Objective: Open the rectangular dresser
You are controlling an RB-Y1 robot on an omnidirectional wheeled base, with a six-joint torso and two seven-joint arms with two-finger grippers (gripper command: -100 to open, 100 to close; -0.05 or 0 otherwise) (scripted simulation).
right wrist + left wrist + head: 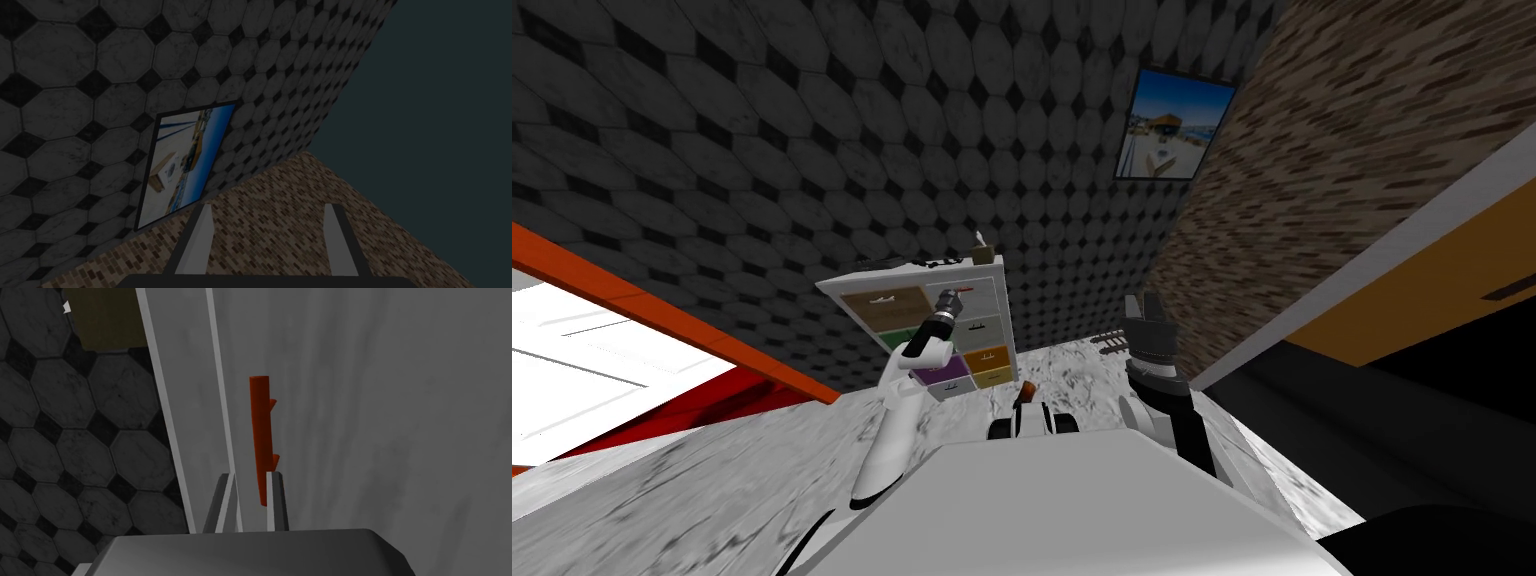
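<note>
Two fingers of the left gripper [250, 474] are open around the red handle [260, 433] of the dresser [872, 305] (standing against the tiled wall [812, 150]), so its grey drawer [375, 438] can be pulled; the right gripper [267, 210] is held spread, idle.

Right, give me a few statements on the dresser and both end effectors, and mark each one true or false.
1. The left end effector is narrowed around the end of a red handle on a grey drawer front. True.
2. The right end effector is shut. False: it is open and holds nothing.
3. Every drawer of the dresser is the same colour. False: brown, grey, green, purple and orange fronts show.
4. The dresser stands against the dark tiled wall. True.
</note>
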